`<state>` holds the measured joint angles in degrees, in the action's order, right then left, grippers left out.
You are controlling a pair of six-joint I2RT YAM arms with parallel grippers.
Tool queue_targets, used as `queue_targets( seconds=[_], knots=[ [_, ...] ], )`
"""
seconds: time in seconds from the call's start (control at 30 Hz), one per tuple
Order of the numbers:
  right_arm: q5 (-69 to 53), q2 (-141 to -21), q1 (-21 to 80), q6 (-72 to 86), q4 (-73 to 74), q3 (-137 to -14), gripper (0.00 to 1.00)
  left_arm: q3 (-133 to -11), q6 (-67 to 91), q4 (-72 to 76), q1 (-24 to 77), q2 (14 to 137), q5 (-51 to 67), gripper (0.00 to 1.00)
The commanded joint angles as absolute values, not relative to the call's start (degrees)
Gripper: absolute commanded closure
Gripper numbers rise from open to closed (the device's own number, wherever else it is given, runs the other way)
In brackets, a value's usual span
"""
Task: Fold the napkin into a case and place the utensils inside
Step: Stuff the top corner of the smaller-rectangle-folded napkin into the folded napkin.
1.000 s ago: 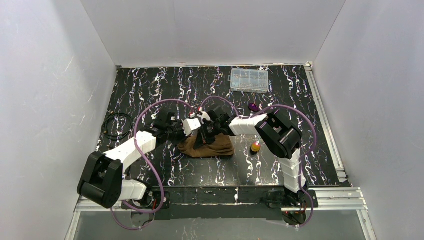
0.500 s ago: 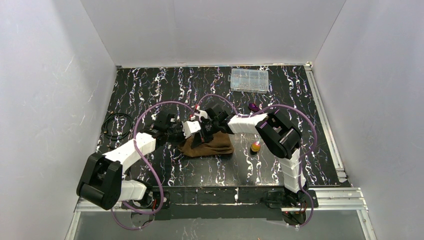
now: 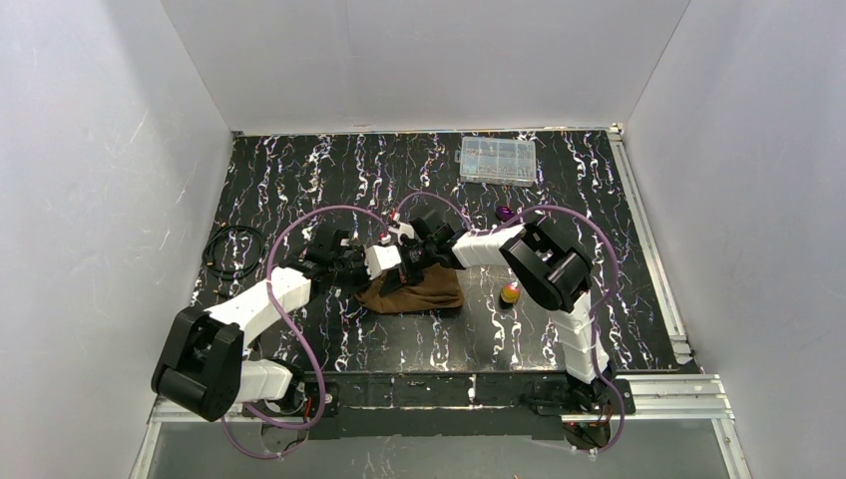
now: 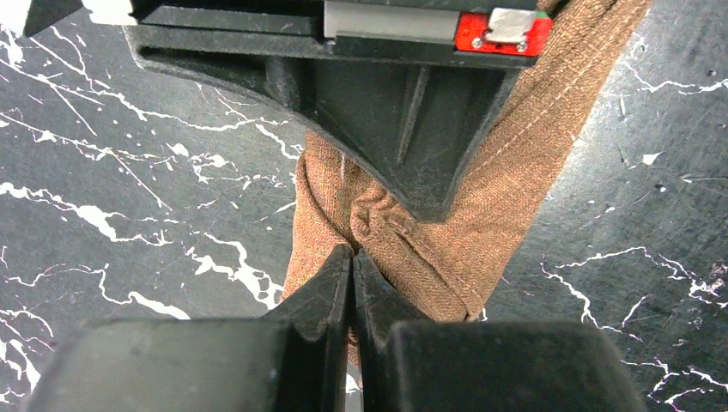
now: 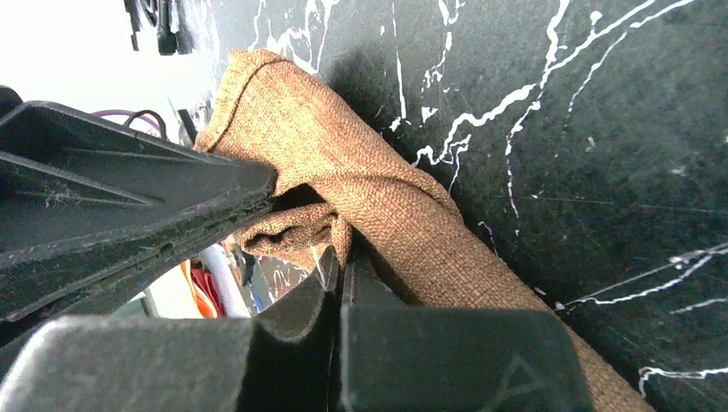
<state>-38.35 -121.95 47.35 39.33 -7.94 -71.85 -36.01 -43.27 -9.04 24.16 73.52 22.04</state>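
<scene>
At the middle of the worktop [image 3: 299, 180], the napkin [image 3: 417, 292] lies bunched in a loose brown heap, with both arms meeting over its far-left edge. The left arm [image 3: 267, 295] has its jaws pressed shut on a puckered fold of the cloth. The right arm [image 3: 487, 245] has its jaws closed on a neighbouring fold, just beside the other pair. Compared with a second ago, the left wrist has crept a little toward the near side and the right wrist a little to the left, and the heap has drawn in slightly with them. This suggests the fold is still being formed: the cloth is gathered, not flat, and no case or pocket shows yet. The utensils wait outside it. The gold-orange-headed one [image 3: 510, 293] sits just right of the napkin, and the purple-headed one [image 3: 507, 214] lies farther back, near the clear plastic box [image 3: 497, 162]. A dark cable coil [image 3: 231, 250] lies well to the left.
</scene>
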Motion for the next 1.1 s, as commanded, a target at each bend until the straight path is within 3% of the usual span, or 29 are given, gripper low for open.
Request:
queue_targets(
  seconds=[0.0,0.3,0.5,0.77,0.83,1.07],
  knots=[
    [-37.9,-121.5,46.6,40.3,-11.3,-74.3,0.99,-35.3,-43.7,-9.8,24.9,71.5,24.8,1.0],
    [-31.0,-125.4,48.4,32.0,6.1,-80.0,0.99,-37.8,-40.9,-8.9,24.9,71.4,22.6,1.0],
    [-29.7,-125.9,48.7,32.0,4.8,-72.4,0.99,-39.6,-39.2,-8.9,24.8,71.6,22.8,1.0],
    [-28.8,-127.9,49.2,30.6,7.0,-72.9,0.99,-41.5,-37.0,-12.0,24.8,71.1,23.7,1.0],
    [-28.7,-127.7,49.2,30.7,6.7,-72.6,0.99,-41.3,-36.4,-13.9,24.8,71.1,24.6,0.84],
    [-29.0,-126.8,49.3,31.0,5.6,-71.6,0.99,-40.8,-35.1,-15.4,24.8,70.5,24.7,0.53]
  ],
)
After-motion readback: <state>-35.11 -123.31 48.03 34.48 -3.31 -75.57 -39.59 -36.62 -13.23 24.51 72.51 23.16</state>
